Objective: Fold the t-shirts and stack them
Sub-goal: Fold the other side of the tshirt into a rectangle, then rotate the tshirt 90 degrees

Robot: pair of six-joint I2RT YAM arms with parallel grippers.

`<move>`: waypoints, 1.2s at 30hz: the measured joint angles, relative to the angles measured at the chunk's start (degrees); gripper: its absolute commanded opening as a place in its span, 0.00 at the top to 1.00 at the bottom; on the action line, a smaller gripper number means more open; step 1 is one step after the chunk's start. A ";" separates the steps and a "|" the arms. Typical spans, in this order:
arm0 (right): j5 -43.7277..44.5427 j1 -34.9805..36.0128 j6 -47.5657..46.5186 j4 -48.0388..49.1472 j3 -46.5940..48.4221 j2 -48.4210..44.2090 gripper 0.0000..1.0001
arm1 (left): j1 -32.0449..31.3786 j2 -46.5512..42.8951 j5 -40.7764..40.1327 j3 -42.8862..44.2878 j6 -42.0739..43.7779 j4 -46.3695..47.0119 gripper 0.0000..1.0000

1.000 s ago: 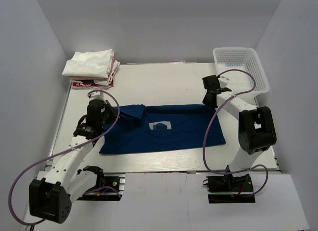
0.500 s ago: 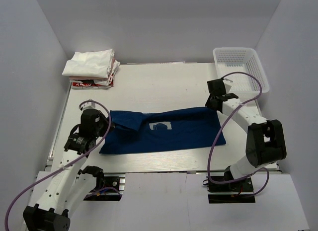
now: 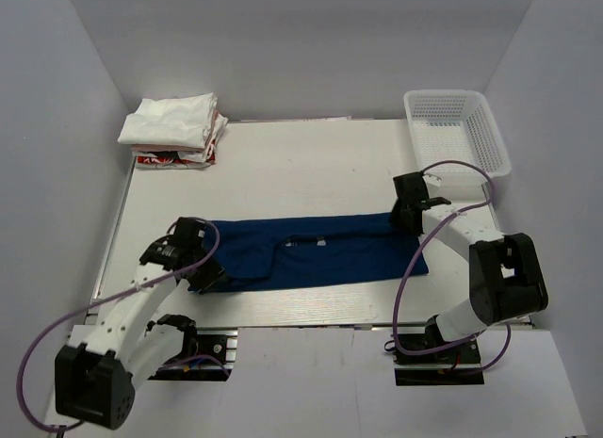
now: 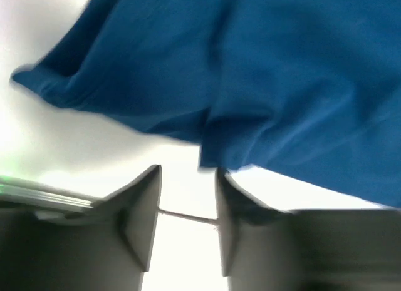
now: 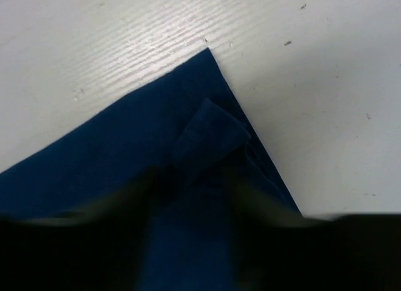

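The navy blue t-shirt (image 3: pixel 330 254) lies folded into a long strip across the near half of the table. My left gripper (image 3: pixel 203 274) is at its left end, low over the table. In the left wrist view that gripper (image 4: pixel 188 173) is open, with bare table between the fingers and the shirt's edge (image 4: pixel 250 84) just beyond the tips. My right gripper (image 3: pixel 407 217) hovers over the shirt's far right corner (image 5: pixel 210 59). Its jaws (image 5: pixel 194 188) stand apart above the cloth, holding nothing. Folded white t-shirts (image 3: pixel 171 122) are stacked at the far left on a red-printed one (image 3: pixel 155 158).
A white mesh basket (image 3: pixel 458 127) stands at the far right corner. Grey walls close in on both sides. The table's near edge (image 3: pixel 311 316) runs just below the shirt, with both arm bases under it.
Both grippers drew the shirt's far edge toward the near side, folding it into a narrower strip, then opened and let the cloth go. The white chest mark is now mostly folded away.
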 measured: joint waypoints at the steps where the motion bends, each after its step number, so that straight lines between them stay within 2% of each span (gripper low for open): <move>1: 0.04 0.00 0.04 0.04 -0.46 0.00 0.19 | 0.00 2.71 0.02 0.55 -0.31 -1.53 0.38; 2: 0.20 -0.04 0.00 -0.02 -0.81 0.00 0.10 | 0.00 5.18 -0.02 1.01 -0.81 -2.71 0.31; 4: 0.48 -0.04 -0.15 -0.26 -1.03 0.00 0.10 | 0.00 8.50 -0.15 1.77 -1.11 -4.44 0.17; 9: 1.57 -0.04 -0.79 -2.86 -0.04 -0.72 0.10 | 0.00 10.23 -1.42 7.06 -1.49 -7.91 0.00; 13: 1.68 -0.04 -2.08 -4.17 1.57 -4.02 0.10 | 0.00 10.01 -3.32 11.02 -0.11 -3.65 0.00; 17: -2.60 0.09 -5.55 -1.57 2.54 -5.16 0.10 | 0.00 14.64 -2.36 11.87 2.38 6.45 0.00; 23: -12.15 0.79 -8.66 2.36 5.55 1.68 0.10 | 0.00 34.80 4.20 16.74 6.38 19.56 0.00; 26: -15.37 1.01 -8.11 3.34 5.14 5.70 0.10 | 0.02 43.69 5.86 19.80 7.43 21.16 0.00; 31: -18.47 1.77 -6.23 7.08 0.09 5.60 0.10 | 0.20 55.84 7.39 33.62 8.96 19.02 0.00; 34: -20.09 2.91 -5.95 10.84 -4.66 2.12 0.10 | 0.15 65.24 9.16 45.97 9.84 18.12 0.00; 36: -21.64 4.79 -5.97 12.22 -7.37 -0.17 0.10 | 0.15 73.33 10.82 57.75 10.58 17.29 0.00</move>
